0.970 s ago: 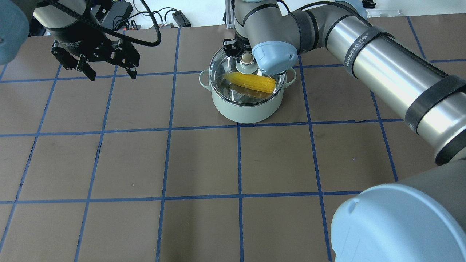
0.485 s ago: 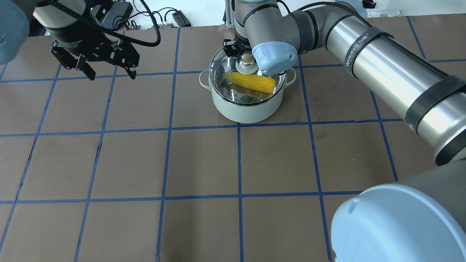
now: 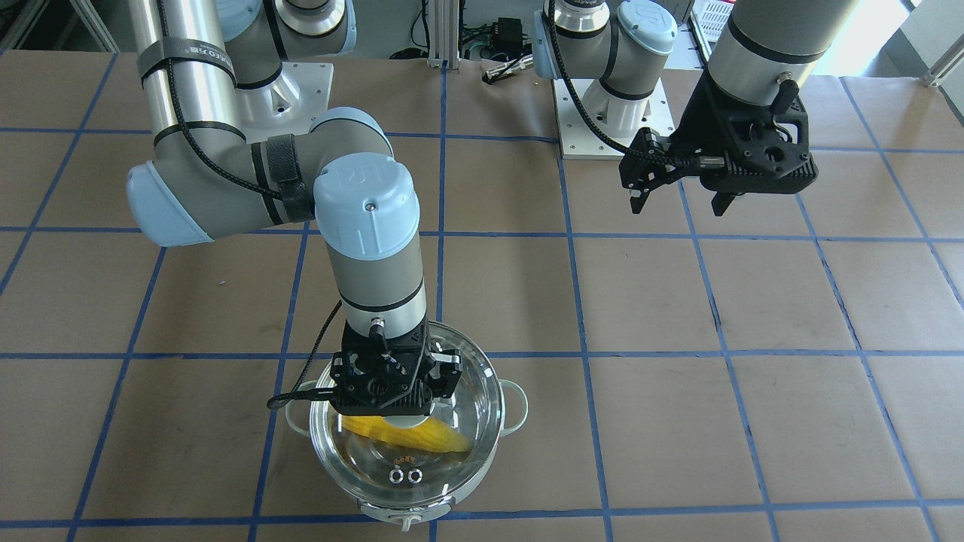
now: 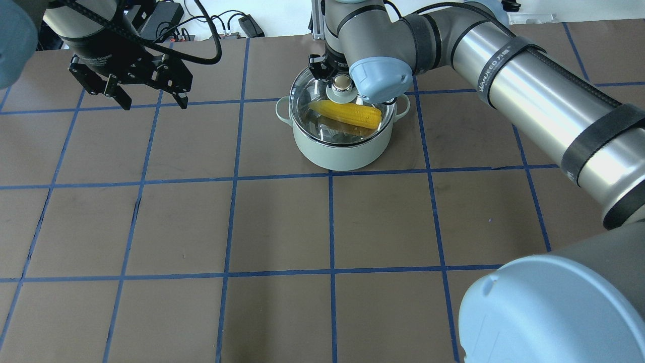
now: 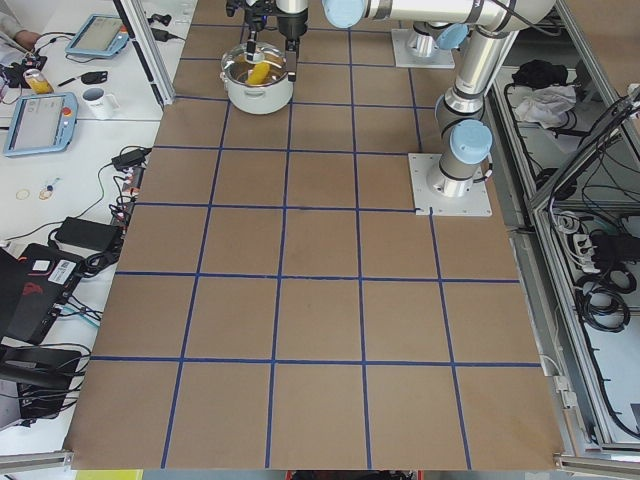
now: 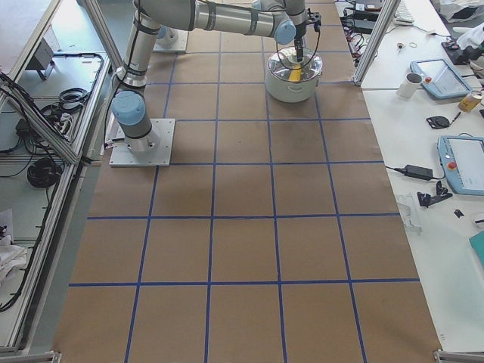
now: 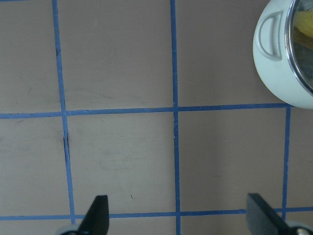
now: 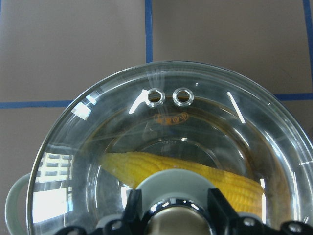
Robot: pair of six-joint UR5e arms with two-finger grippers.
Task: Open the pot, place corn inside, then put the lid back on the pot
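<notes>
**Pot**: round, pale green outside, with a loop handle on each side. It stands on the table toward the far edge, near the middle of the table's width.

**Corn**: a yellow cob with bumpy kernel rows. It lies on its side inside the pot and is seen through the glass. The tapered end points toward the robot's left.

**Lid**: a clear glass dome over the mouth of the pot, covering the corn. Whether its rim is fully seated on the pot's rim cannot be told. Two small metal vent rings sit on the side away from the robot. A shiny silver metal knob on a pale green base stands at the centre.

**Right gripper**: directly above the lid, pointing straight down. Its fingers press against opposite sides of the knob, pinching it.

**Left gripper**: well apart from the pot, out to the robot's left, hanging above bare table. Its fingers are spread wide with nothing between them. Its wrist view catches one pot handle in the upper right corner.

**Table**: brown covering divided into squares by blue tape lines.

**Side bench**: a white mug stands near a tablet, beyond the table's far edge.
</notes>
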